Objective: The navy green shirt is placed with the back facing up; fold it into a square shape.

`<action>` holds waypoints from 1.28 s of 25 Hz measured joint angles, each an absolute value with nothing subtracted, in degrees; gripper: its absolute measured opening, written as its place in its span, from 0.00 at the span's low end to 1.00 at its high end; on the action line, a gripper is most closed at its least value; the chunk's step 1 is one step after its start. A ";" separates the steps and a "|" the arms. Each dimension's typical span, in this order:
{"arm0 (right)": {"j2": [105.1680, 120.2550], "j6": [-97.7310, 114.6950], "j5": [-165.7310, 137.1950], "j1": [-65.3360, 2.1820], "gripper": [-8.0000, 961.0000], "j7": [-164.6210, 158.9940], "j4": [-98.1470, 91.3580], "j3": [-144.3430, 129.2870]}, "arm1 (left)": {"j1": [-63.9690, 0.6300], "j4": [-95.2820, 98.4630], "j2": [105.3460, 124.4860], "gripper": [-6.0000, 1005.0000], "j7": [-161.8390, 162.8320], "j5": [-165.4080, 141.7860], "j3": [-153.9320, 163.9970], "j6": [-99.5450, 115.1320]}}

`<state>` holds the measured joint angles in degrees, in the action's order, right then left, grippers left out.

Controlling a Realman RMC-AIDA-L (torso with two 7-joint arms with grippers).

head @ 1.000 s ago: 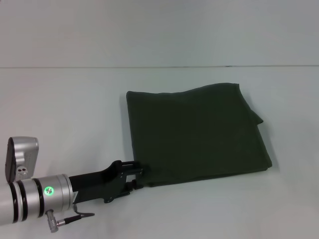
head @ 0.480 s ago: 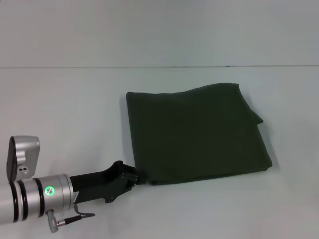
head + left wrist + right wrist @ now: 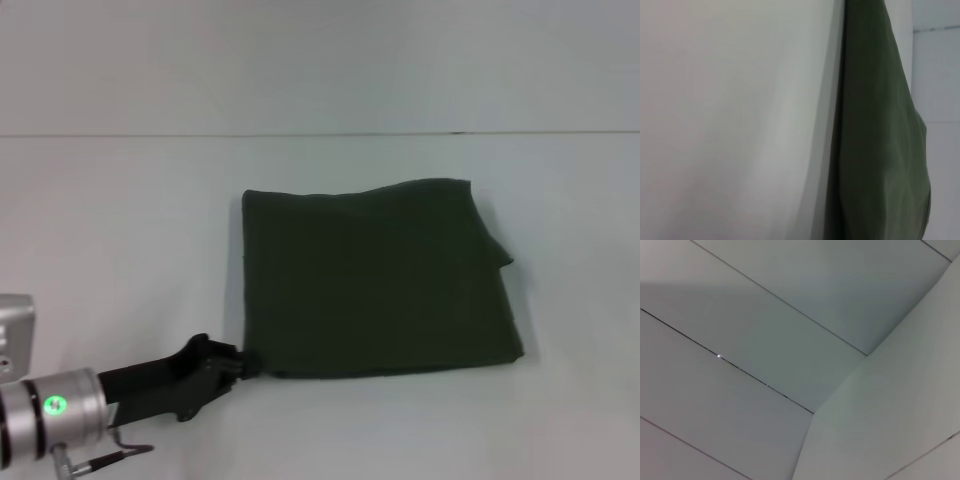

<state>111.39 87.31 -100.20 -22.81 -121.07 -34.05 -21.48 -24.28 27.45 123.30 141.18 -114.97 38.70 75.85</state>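
Observation:
The navy green shirt (image 3: 375,280) lies folded into a rough square on the white table (image 3: 120,230), plain side up, with a small flap sticking out at its right edge. My left gripper (image 3: 240,364) is shut on the shirt's near left corner, and its arm reaches in from the lower left. In the left wrist view the shirt (image 3: 875,150) appears as a dark green band beside the bare table (image 3: 740,125). The right gripper is out of view; its wrist camera shows only pale panels.
A pale wall rises behind the table's far edge (image 3: 320,134). Bare tabletop surrounds the shirt on all sides.
The left gripper shut on the shirt's near left corner and pulled back to the left. The whole folded shirt slid left and slightly nearer with it.

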 joint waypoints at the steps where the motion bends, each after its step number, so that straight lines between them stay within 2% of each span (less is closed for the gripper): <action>1: 111.41 87.27 -100.20 -22.81 0.76 -121.08 -34.02 -21.46 | -23.79 27.72 123.17 0.06 141.16 -114.94 38.40 76.18; 10: 111.47 87.45 -100.20 -23.16 0.76 -121.31 -33.38 -21.44 | -20.63 28.43 121.87 0.12 139.66 -114.93 36.42 78.12; 14: 111.44 87.56 -100.24 -23.30 0.76 -121.35 -33.38 -21.59 | -22.11 26.22 119.57 0.15 138.16 -115.59 36.69 81.90; 17: 111.38 87.69 -100.22 -23.46 0.76 -121.34 -33.38 -21.67 | -22.36 26.83 118.85 0.17 136.90 -115.70 37.36 85.61; 21: 111.17 87.74 -100.50 -23.72 0.76 -120.69 -33.60 -22.09 | -20.48 29.32 116.63 0.20 134.74 -115.83 34.88 91.84; 23: 110.90 87.77 -101.55 -23.86 0.76 -118.55 -33.90 -23.03 | -19.15 30.94 116.47 0.22 129.18 -113.41 30.37 96.35; 26: 110.92 88.15 -105.58 -24.30 0.76 -112.70 -35.66 -25.63 | -19.44 31.77 117.61 0.37 114.88 -109.82 25.87 103.91; 28: 111.56 88.15 -108.87 -24.82 0.76 -108.42 -38.33 -28.57 | -21.39 33.09 118.33 0.48 105.91 -109.76 26.87 105.53; 31: 113.24 88.00 -113.20 -26.25 0.76 -99.17 -41.09 -32.59 | -25.35 34.81 117.91 0.74 100.83 -111.89 30.76 101.00; 32: 113.84 87.90 -114.30 -26.85 0.76 -96.23 -41.58 -33.40 | -26.95 34.85 117.47 0.75 99.22 -112.39 32.34 98.59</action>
